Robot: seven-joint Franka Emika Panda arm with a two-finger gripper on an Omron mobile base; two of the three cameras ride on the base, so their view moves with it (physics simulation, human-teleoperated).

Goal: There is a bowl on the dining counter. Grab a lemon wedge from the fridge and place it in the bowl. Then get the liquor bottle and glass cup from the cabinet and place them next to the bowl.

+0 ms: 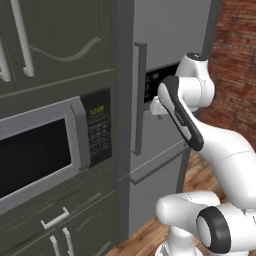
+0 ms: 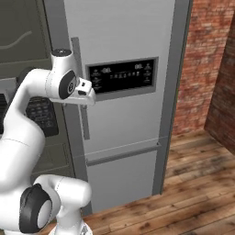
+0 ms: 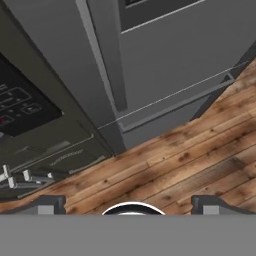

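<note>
The first step is in hand: getting into the tall light grey fridge (image 2: 124, 41), whose door is shut. Its long vertical bar handle (image 2: 79, 87) sits at about 9 o'clock from the black dispenser panel (image 2: 123, 75). The jaws (image 3: 127, 205) stand wide apart and empty, just beside the handle. Next, I judge, they must straddle the bar and close
</note>
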